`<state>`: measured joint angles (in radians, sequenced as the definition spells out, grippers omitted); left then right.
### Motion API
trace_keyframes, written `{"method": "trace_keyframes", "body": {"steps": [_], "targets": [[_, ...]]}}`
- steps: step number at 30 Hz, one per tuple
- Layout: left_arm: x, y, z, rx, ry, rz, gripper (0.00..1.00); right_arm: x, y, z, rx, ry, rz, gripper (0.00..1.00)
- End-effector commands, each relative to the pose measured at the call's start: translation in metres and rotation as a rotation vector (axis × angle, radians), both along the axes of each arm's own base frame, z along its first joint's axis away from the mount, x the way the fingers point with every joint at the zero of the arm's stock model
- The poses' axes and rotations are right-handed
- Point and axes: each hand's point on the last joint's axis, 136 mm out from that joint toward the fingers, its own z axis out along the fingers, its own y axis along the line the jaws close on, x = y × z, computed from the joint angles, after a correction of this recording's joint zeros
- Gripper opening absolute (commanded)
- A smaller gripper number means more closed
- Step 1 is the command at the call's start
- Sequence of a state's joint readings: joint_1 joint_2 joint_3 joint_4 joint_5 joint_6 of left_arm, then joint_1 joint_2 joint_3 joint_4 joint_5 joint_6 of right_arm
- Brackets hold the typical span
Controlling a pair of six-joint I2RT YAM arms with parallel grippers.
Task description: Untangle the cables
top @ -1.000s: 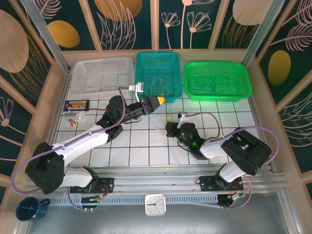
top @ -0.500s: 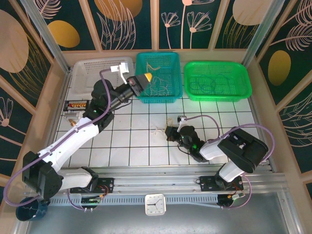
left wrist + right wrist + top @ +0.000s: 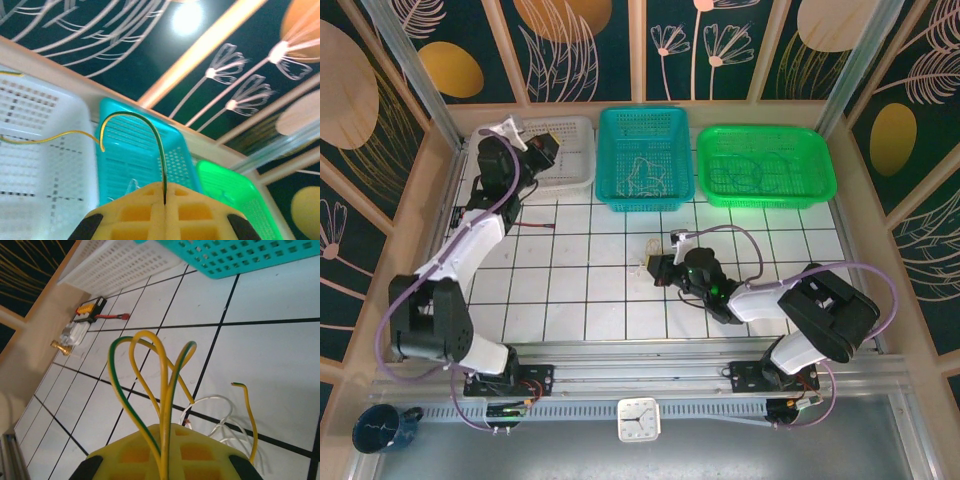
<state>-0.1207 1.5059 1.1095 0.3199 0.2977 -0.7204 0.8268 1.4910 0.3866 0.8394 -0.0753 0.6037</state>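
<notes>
White tiled table bearing cables, walled by dark leaf-patterned panels.

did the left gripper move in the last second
Yes. In the top view the left gripper has swung left, from in front of the teal basket to over the white basket, its fingers shut on a yellow-green cable.

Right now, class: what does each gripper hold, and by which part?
The left gripper is shut on a single cable, pinched at the foot of its arch. The right gripper is shut on looped cables, pinched below the loops.
</notes>
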Motion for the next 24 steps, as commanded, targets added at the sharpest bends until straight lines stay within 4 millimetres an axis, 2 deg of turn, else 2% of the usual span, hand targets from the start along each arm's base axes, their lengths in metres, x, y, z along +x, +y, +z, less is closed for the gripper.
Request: {"method": "trace_keyframes", "body": {"steps": [1,5,6,10,13,15,19,24], "targets": [[0.023,0.014,0.010,0.045,-0.029,0.027,0.00,-0.005,0.009,0.000,-0.011,0.000,0.067,0.00],[0.056,0.028,-0.015,0.065,0.033,0.052,0.00,-0.007,0.009,0.001,-0.009,0.003,0.104,0.00],[0.066,0.030,-0.032,0.072,0.071,0.055,0.00,-0.008,0.009,0.000,-0.011,0.007,0.114,0.00],[0.090,0.033,-0.064,0.116,0.141,0.049,0.00,-0.009,0.007,0.000,-0.009,0.016,0.140,0.00],[0.101,0.036,-0.083,0.161,0.183,0.049,0.13,-0.009,0.005,0.001,-0.007,0.020,0.146,0.00],[0.106,0.040,-0.089,0.188,0.200,0.061,0.29,-0.010,0.003,0.003,-0.005,0.015,0.149,0.00],[0.108,0.045,-0.081,0.198,0.185,0.070,0.52,-0.009,0.001,0.007,-0.001,0.002,0.159,0.00],[0.099,0.037,-0.051,0.179,0.127,0.025,0.66,-0.008,-0.003,0.012,0.021,-0.006,0.188,0.00]]}}
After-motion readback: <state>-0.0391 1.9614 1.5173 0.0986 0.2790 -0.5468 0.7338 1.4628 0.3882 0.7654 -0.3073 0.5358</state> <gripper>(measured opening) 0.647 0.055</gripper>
